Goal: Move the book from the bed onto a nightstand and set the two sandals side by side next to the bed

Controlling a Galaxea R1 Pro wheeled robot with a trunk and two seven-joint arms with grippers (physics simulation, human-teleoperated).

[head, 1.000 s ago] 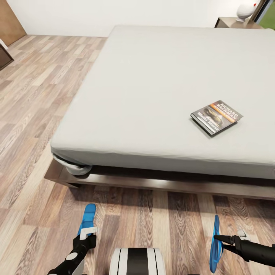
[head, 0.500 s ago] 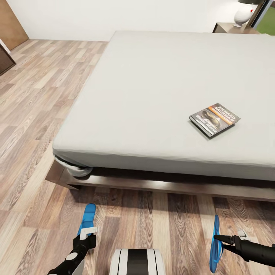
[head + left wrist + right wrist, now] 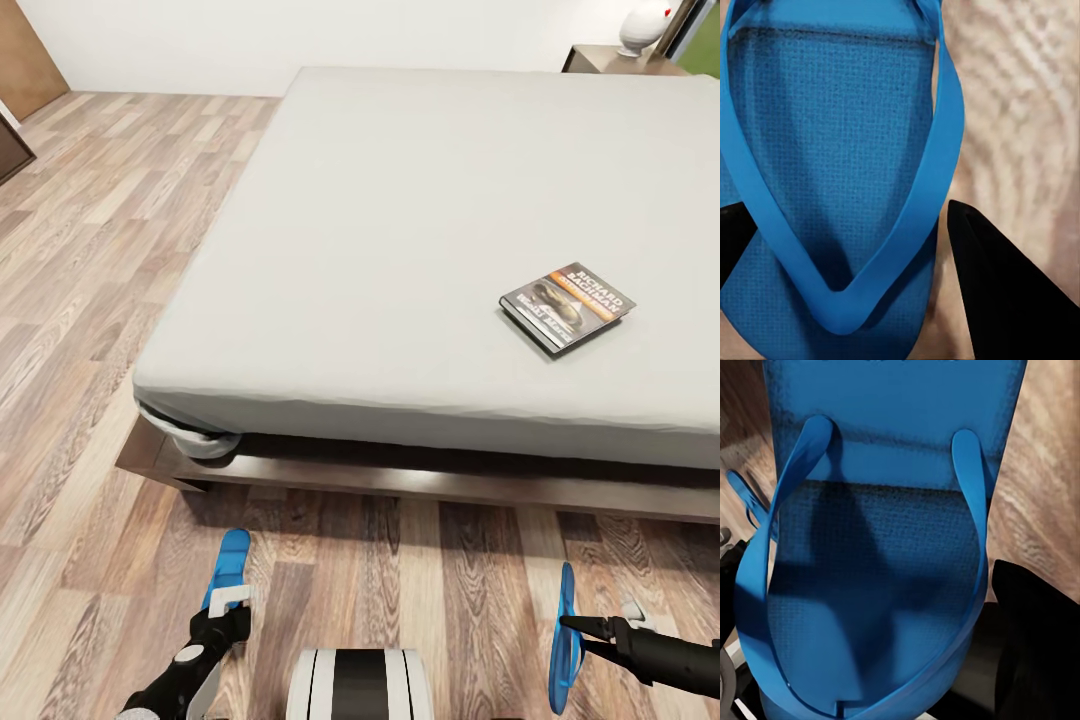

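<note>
At the lower edge of the head view, the two sandals (image 3: 226, 570) are well apart over the floor (image 3: 400, 570), the left gripper (image 3: 225, 605) closed on one lying flat (long axis toward the bed (image 3: 400, 250)), the right gripper (image 3: 580, 628) pinching the other (image 3: 565, 640) on edge, and the book (image 3: 567, 305) rests on the mattress at right of centre.

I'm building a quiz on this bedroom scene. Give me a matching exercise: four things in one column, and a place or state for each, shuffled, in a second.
Things:
1. book
2. left gripper's sandal
3. right gripper's sandal
4. lamp base

Places or states:
A. turned on edge above the floor
B. white, on the far nightstand
C. sole lying flat, near the bed's corner
D. lying on the grey mattress

Pairs: 1-D, 2-C, 3-A, 4-B
</note>
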